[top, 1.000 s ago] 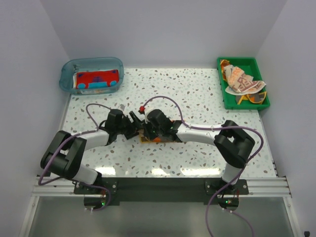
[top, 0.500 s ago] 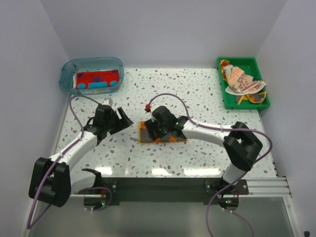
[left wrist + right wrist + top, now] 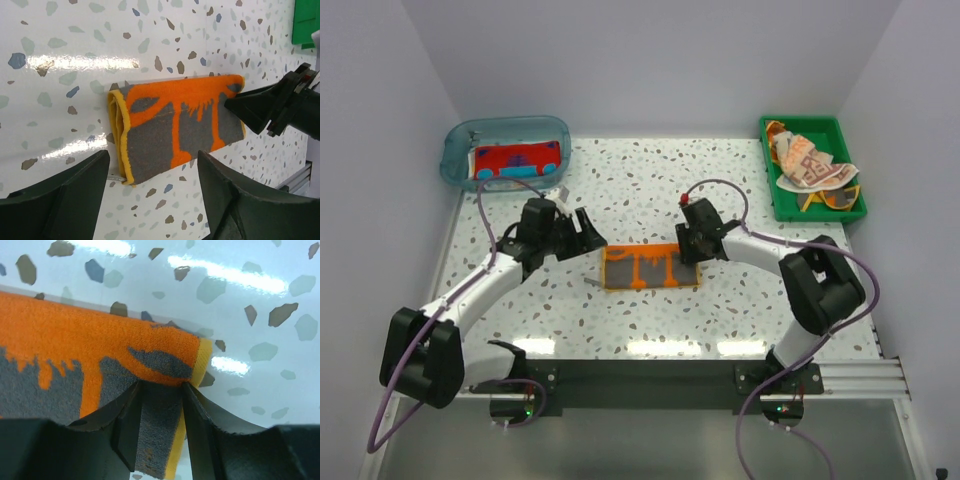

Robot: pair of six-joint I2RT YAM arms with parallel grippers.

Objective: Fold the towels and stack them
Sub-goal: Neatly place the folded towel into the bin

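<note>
We judge the fold done: the orange towel (image 3: 650, 267) lies flat mid table (image 3: 740, 310), the left gripper (image 3: 584, 232) is wide and empty beside it, and the right gripper (image 3: 161, 390) is narrowly parted at its right end, grip unclear, so next comes stacking it on the red towel (image 3: 515, 160) in the blue tub (image 3: 455, 150).

White terrazzo table (image 3: 720, 190) speckled with grey, brown and blue chips; glare seen along its near edge. Clear blue tub (image 3: 505, 122) set at the far left corner, rounded corners, long side across the table. Green tray (image 3: 817, 127) set at the far right corner, well apart from the tub. Plain white walls (image 3: 650, 70) seen on three sides. Aluminium rail (image 3: 870, 378) fixed along the near edge.
</note>
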